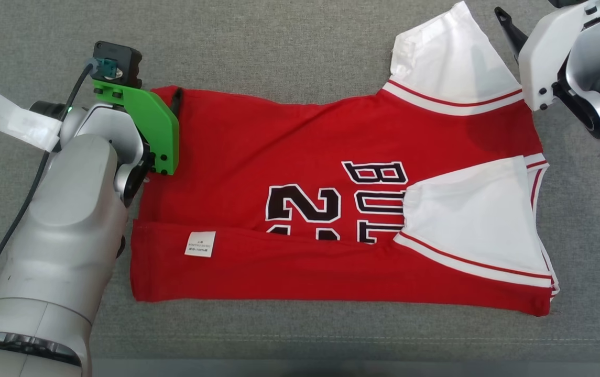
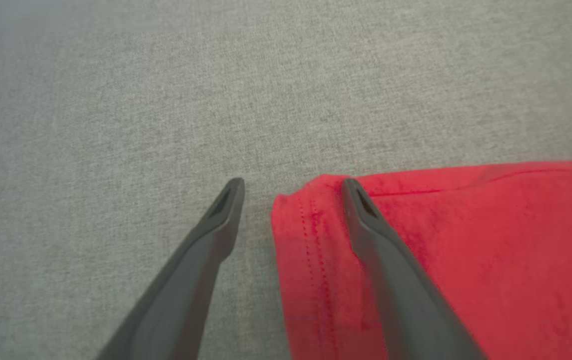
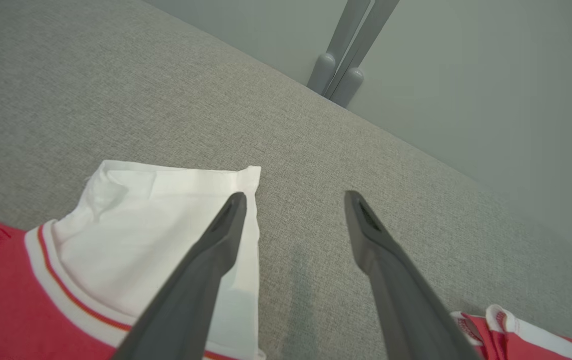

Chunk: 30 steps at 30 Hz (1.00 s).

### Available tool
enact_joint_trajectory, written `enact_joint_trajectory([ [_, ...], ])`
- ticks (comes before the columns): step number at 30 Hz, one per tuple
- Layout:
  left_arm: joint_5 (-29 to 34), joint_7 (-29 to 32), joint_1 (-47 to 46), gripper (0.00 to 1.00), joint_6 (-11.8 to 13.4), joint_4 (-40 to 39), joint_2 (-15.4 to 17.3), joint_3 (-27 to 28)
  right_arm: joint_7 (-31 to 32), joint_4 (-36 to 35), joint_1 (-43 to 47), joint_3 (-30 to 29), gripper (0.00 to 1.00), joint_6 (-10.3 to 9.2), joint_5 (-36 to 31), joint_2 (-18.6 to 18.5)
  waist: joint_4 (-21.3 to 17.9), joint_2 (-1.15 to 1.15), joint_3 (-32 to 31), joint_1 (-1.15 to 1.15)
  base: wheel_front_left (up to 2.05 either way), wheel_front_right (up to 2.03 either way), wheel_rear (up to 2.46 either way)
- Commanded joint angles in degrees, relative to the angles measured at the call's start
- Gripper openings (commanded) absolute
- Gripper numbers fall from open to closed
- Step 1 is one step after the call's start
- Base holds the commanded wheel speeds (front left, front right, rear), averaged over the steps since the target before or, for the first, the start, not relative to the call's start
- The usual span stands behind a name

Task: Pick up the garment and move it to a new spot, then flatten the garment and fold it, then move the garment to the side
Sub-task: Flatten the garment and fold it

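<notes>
Red jersey [image 1: 279,146], white sleeves, lies flat at frame centre on grey woven desk [image 1: 279,42]. Lower edge folded up over black print, care label showing. Left pincer [image 2: 291,185] released, one finger over hem corner at jersey's upper left, other over bare desk. Right pincer [image 3: 294,196] released, one finger over upper-right sleeve [image 3: 141,235]. Pale wall [image 3: 490,75] and two grey posts [image 3: 340,75] beyond desk edge.

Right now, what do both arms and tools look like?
Left arm: silver-grey shell, green bracket, black camera block, black cable, white tape tag. Right arm: white and silver shells. Left tool and right tool: two long, dark grey, tapered fingers each.
</notes>
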Motion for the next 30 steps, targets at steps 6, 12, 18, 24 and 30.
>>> enact_joint_trajectory([
  [6, -1.1, -1.0, -2.3, 1.00, 0.7, 1.6, 0.4, 0.9, -1.2, 1.7, -1.9, 0.3, 1.00, -0.07, 0.7, -0.5, 0.3, 0.00, 0.3, -0.01, 0.00, 0.00, 0.00],
  [12, -1.5, 0.6, -3.1, 1.00, 0.8, 3.0, 0.9, 0.5, -2.0, 3.1, -2.6, 0.4, 1.00, -0.07, 0.8, -0.4, 0.7, 0.00, -0.3, -0.01, 0.00, 0.00, 0.00],
  [18, -2.3, 2.5, -2.0, 1.00, 0.1, 4.0, 0.6, -0.5, -2.3, 3.7, -3.7, 1.2, 1.00, -0.07, 1.0, 0.3, -0.5, 0.00, -0.1, -0.01, 0.00, 0.00, 0.00],
  [24, -3.1, 2.0, -3.5, 1.00, 0.2, 3.4, 0.1, -0.8, -2.4, 3.6, -4.7, 0.9, 1.00, -0.07, 1.0, -1.0, -0.5, 0.00, 0.8, -0.01, 0.00, 0.00, 0.00],
  [30, -2.5, 0.4, -4.2, 1.00, 2.0, 3.3, 1.2, -0.6, -3.0, 4.3, -3.6, 0.5, 1.00, -0.07, 0.7, -1.3, -0.4, 0.00, 0.0, -0.01, 0.00, 0.00, 0.00],
])
